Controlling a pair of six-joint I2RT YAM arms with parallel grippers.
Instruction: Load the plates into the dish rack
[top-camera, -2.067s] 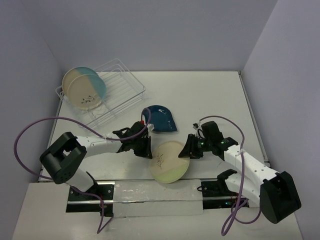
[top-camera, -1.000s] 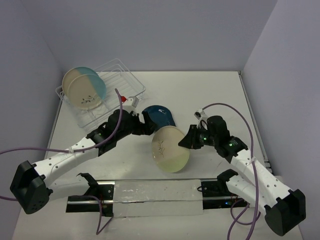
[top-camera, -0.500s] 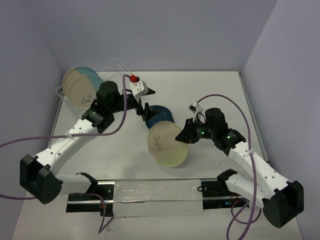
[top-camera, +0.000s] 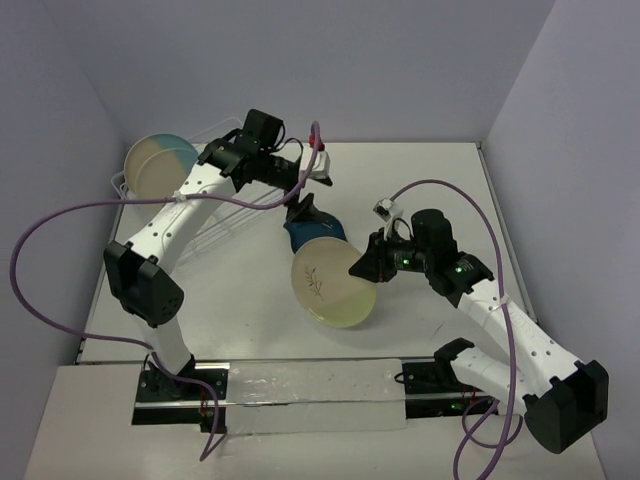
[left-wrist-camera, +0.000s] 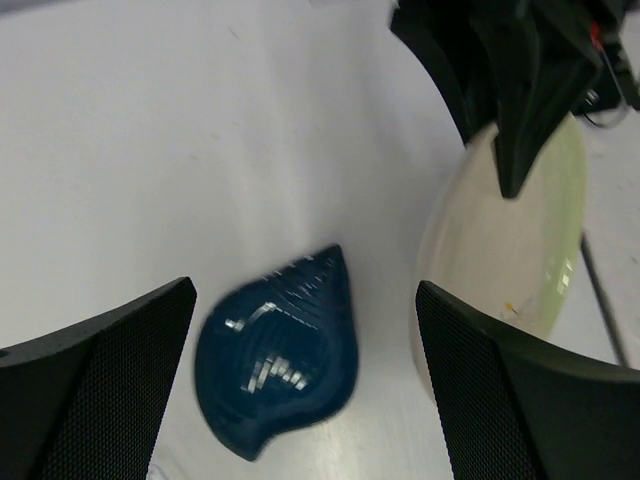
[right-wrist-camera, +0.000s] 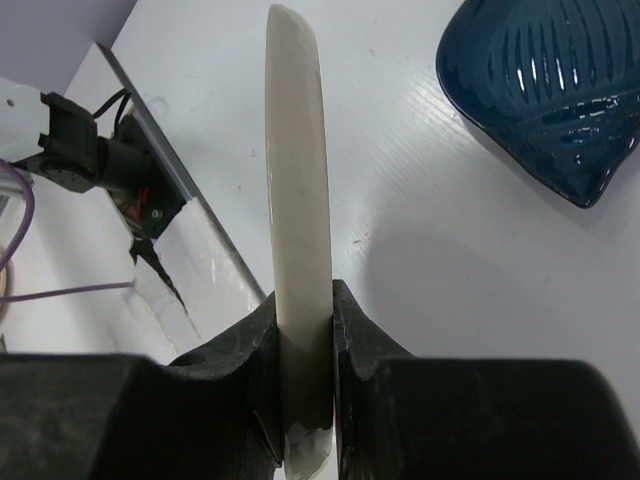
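**Top view:** Your left claw (top-camera: 303, 214) hangs with its jaws spread wide and holds nothing. The dark-teal leaf-shaped plate (top-camera: 312, 238) lies flat on the desk (top-camera: 420, 190) directly beneath it. Your right claw (top-camera: 366, 268) is clamped on the rim of the cream plate (top-camera: 333, 283). That plate is tilted up off the desk and turns its sprig drawing toward the camera. It sits between the two claws and overlaps the near edge of the teal plate. The clear dish rack (top-camera: 222, 215) stands well to the left of the left claw, partly hidden by that arm. The beige and light-blue plates (top-camera: 157, 165) stand upright in its far left end.

**Left wrist view:** You see both fingers (left-wrist-camera: 100, 390) of the left claw (left-wrist-camera: 305, 290) far apart, with the dark-teal leaf-shaped plate (left-wrist-camera: 275, 365) lying below and between them. Just off the right finger stands the cream plate (left-wrist-camera: 500, 260), nearly on edge. The right claw (left-wrist-camera: 505, 150) pinches its upper rim.

**Right wrist view:** The right claw (right-wrist-camera: 300, 300) is closed tight on the cream plate (right-wrist-camera: 298, 200). You see that plate edge-on, running straight out from the fingers (right-wrist-camera: 352, 345). The dark-teal leaf-shaped plate (right-wrist-camera: 545, 95) lies on the desk (right-wrist-camera: 420, 250), ahead and to the right of the claw.
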